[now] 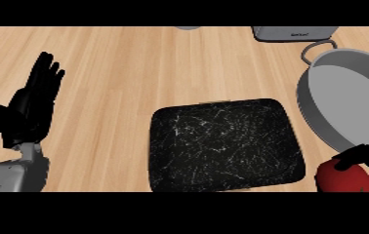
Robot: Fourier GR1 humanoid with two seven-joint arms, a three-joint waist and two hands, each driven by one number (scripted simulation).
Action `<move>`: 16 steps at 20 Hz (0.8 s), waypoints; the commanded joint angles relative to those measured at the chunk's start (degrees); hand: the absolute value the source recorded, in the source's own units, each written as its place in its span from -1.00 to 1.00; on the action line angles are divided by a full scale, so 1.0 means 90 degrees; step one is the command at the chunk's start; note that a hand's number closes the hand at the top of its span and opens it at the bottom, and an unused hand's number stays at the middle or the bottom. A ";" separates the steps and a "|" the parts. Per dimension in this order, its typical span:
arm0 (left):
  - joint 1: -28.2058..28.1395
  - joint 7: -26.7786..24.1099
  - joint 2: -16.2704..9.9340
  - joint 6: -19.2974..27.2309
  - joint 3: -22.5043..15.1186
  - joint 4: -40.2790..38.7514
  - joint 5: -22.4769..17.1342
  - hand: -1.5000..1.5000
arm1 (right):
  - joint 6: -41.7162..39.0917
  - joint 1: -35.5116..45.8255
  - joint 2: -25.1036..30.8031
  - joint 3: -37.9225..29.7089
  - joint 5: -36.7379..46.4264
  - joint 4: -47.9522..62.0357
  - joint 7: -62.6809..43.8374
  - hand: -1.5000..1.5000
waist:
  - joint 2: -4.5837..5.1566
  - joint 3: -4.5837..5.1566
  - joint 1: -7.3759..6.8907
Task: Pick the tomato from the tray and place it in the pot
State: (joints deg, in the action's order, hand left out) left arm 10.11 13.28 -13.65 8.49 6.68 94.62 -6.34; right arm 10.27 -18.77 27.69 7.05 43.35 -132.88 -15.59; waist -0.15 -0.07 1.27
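Note:
A black speckled tray lies in the lower middle of the counter with nothing on it. The red tomato shows at the lower right corner, just off the tray's right edge and below the pot's near rim. My right hand curls over the tomato's top; only a few black fingers show. The large grey pot stands at the right edge, its handle pointing away. My left hand rests open at the far left, fingers up.
A grey appliance sits at the back right by the pot's handle. A small grey object peeks in at the top middle. Bare wooden counter stretches between my left hand and the tray.

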 commanded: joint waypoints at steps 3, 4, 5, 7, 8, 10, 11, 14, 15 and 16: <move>0.0190 0.0204 -0.0081 -0.0106 -0.0036 -0.0004 -0.0027 0.00 | -0.0466 0.0530 0.0101 -0.1579 -0.2555 0.0141 0.0052 1.00 | 0.0020 -0.0004 -0.0077; 0.0034 0.0421 0.0087 0.0133 -0.0226 0.0359 0.0160 0.00 | -0.0673 0.0515 0.0182 -0.1737 -0.2739 0.0079 0.0038 1.00 | 0.0001 -0.0001 -0.0103; -0.0103 -0.0201 -0.0016 -0.0186 0.0013 -0.0061 -0.0033 0.00 | -0.0706 0.0757 0.0393 -0.2370 -0.3238 0.0713 0.0396 1.00 | 0.0021 0.0001 -0.0107; 0.0111 0.0073 0.0047 -0.0021 -0.0040 0.0071 0.0035 0.00 | -0.0973 0.0952 0.0387 -0.2658 -0.3782 0.1031 0.0275 1.00 | 0.0015 0.0002 -0.0110; -0.0115 0.0139 0.0037 -0.0115 -0.0090 0.0152 -0.0003 0.00 | -0.1030 0.1223 0.0514 -0.2943 -0.4099 0.1726 0.0649 1.00 | 0.0020 -0.0002 -0.0163; 0.0249 0.0272 0.0032 -0.0014 -0.0090 0.0083 0.0122 0.00 | -0.1099 0.1544 0.0610 -0.3085 -0.3740 0.2426 0.1027 1.00 | 0.0024 0.0003 -0.0147; 0.0346 0.0247 0.0128 0.0056 -0.0128 -0.0017 0.0146 0.00 | -0.1257 0.1844 0.0551 -0.2928 -0.4082 0.2580 0.0805 1.00 | 0.0028 0.0004 -0.0161; 0.0369 0.0179 0.0128 0.0059 -0.0108 -0.0120 0.0195 0.00 | -0.1027 0.1872 0.0752 -0.3230 -0.3419 0.3573 0.1901 1.00 | 0.0039 0.0001 -0.0157; 0.0036 0.0030 0.0225 0.0051 -0.0298 0.0149 0.0282 0.00 | -0.0741 0.1853 0.1155 -0.3125 -0.2529 0.3424 0.1583 1.00 | 0.0061 0.0002 -0.0265; 0.0117 -0.0040 0.0274 -0.0007 -0.0316 0.0091 0.0208 0.00 | -0.0514 0.2117 0.1299 -0.3182 -0.2221 0.3826 0.1663 1.00 | 0.0088 0.0001 -0.0330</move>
State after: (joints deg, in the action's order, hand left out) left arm 10.94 13.91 -11.95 8.78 4.66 95.47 -4.52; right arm 2.12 -2.79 35.13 -20.03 14.40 -106.20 -4.11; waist 0.25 -0.05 -0.64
